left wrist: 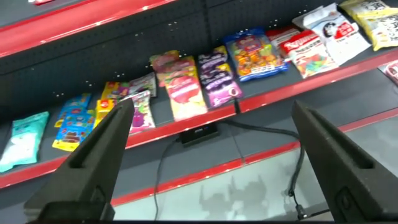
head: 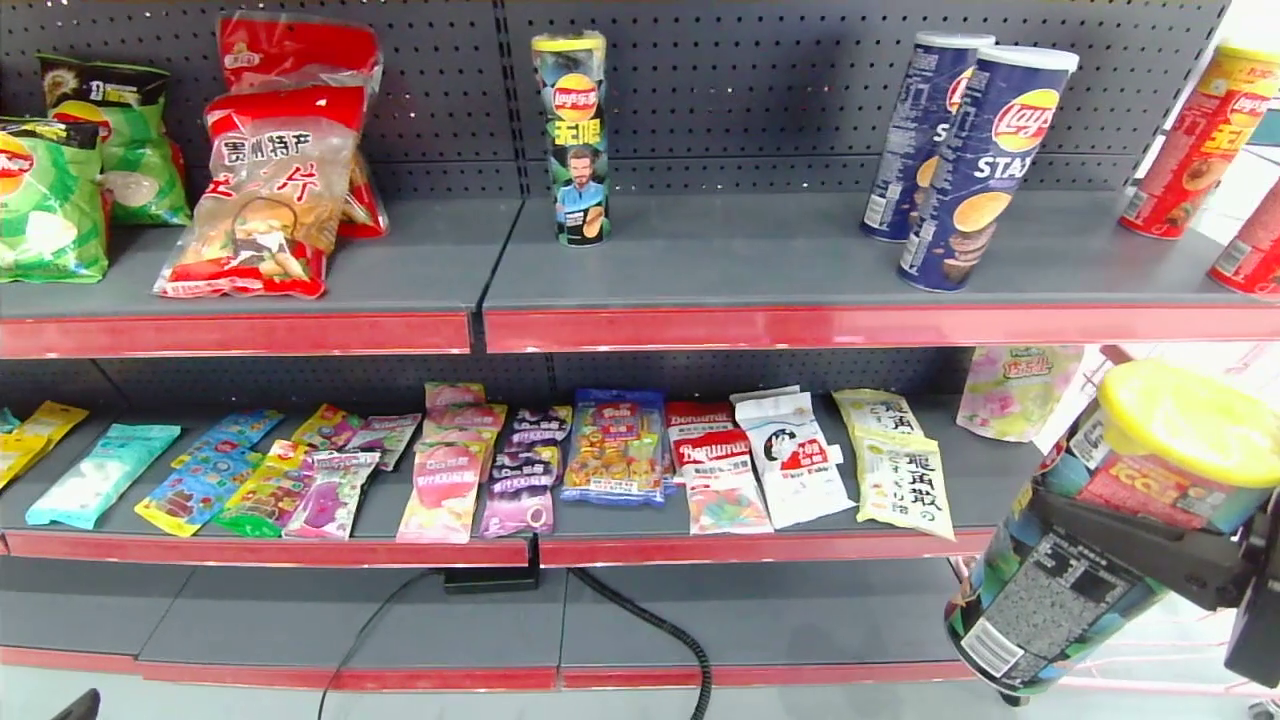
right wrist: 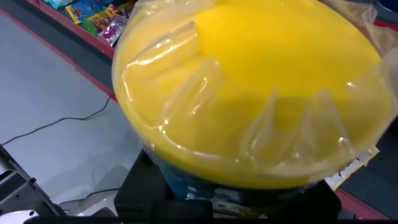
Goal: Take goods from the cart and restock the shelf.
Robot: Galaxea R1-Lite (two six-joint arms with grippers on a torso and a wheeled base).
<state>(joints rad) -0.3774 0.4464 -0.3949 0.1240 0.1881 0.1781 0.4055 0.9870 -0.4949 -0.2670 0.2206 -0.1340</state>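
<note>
We clamp the can (head: pixel 1040 600) tilted in the right gripper (head: pixel 1120 545) by the right edge of the shelf (head: pixel 760 262), likely for shelving; left gripper (left wrist: pixel 211 112) wide, empty.

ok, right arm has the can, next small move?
Probably lift the right gripper with its yellow-lidded can up toward the top shelf: the can is tilted and below that shelf's level, and bare board lies between the green can and the blue cans there.
</note>
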